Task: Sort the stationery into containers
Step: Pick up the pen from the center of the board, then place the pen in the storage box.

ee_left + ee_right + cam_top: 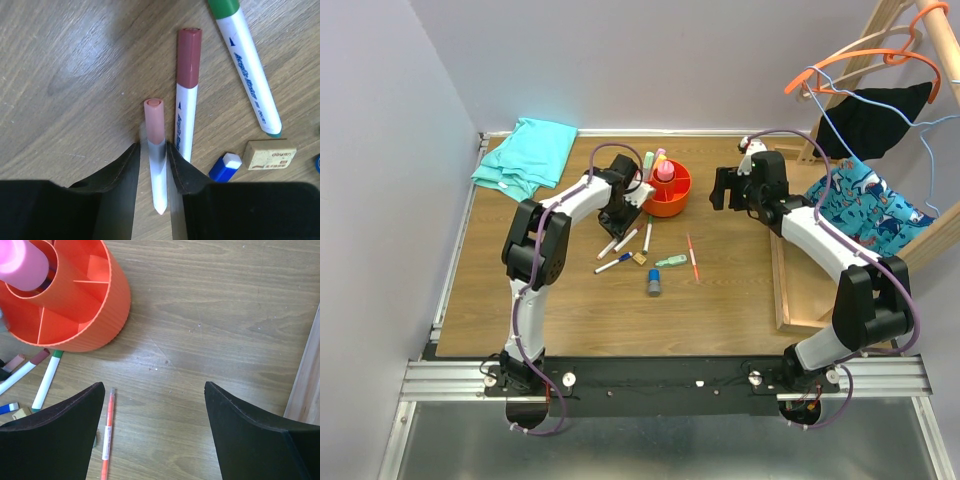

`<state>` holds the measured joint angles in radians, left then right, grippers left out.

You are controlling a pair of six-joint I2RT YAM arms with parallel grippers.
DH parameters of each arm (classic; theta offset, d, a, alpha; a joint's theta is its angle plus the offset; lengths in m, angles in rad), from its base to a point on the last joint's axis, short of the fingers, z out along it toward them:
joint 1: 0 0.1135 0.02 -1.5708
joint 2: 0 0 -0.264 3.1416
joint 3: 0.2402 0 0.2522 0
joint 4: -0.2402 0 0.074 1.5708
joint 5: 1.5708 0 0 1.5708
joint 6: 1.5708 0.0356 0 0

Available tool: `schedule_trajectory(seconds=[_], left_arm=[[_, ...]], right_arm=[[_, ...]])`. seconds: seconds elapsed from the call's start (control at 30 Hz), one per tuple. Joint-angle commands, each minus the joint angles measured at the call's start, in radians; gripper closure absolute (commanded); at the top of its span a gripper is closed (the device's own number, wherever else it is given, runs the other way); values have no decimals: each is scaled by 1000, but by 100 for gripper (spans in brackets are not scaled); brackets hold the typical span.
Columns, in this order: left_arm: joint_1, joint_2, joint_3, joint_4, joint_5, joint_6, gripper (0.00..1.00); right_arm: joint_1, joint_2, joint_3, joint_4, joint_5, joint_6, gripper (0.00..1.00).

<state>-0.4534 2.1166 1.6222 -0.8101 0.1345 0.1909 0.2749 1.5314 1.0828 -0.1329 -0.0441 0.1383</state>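
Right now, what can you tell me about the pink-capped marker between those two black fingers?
The pink-capped marker is thin, with a dull pink cap and a white, plastic-looking barrel tapering to a point. It lies flat on the wooden table, cap pointing away from the left gripper, whose black fingers flank it closely; whether they press it I cannot tell. A dark-red-capped marker lies beside it, nearly parallel, not touching.

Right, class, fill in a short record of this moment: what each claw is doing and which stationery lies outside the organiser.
left claw: straddling a pink-capped white marker lying on the table; grip unclear
right claw: wide open, empty, over bare table beside the organiser
organiser: round, orange-red, upright, pink centre piece
loose on table: red-capped marker, green-capped marker, eraser, orange pen
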Motion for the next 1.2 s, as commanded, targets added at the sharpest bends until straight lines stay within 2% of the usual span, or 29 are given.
schedule_trajectory(seconds=[0.0, 0.1, 0.3, 0.5, 0.63, 0.67, 0.77, 0.87, 0.9, 0.97, 1.0, 1.17], left_arm=[[-31, 59, -1, 23, -33, -22, 64], [-31, 59, -22, 34, -55, -27, 66], [-28, 20, -77, 45, -47, -27, 81], [-4, -113, -38, 5, -4, -5, 84], [8, -229, 33, -12, 65, 19, 84], [10, -248, 41, -8, 118, 24, 84], [13, -334, -4, 95, 239, 16, 84], [15, -421, -131, 320, 316, -36, 86], [16, -438, -163, 457, 354, -56, 87], [19, -471, -223, 611, 402, -114, 87], [19, -474, -266, 749, 434, -132, 87], [28, -363, -228, 939, 442, -261, 87]], right_arm=[[-3, -7, -21, 16, -8, 6, 12], [-3, -13, -26, 16, -7, 4, 12], [-3, -22, -32, 16, -7, 1, 12], [-3, -17, -20, 18, -3, -5, 12], [-3, -13, -6, 12, -3, -12, 12], [-3, -11, -4, 10, -2, -16, 12], [-3, -10, 2, 10, 4, -26, 12], [-3, -8, 6, 9, 9, -35, 12], [-3, -8, 8, 6, 10, -39, 12], [-3, -7, 14, 3, 13, -43, 12], [-2, -7, 15, 0, 15, -49, 12], [-3, -2, 14, -2, 21, -55, 12]])
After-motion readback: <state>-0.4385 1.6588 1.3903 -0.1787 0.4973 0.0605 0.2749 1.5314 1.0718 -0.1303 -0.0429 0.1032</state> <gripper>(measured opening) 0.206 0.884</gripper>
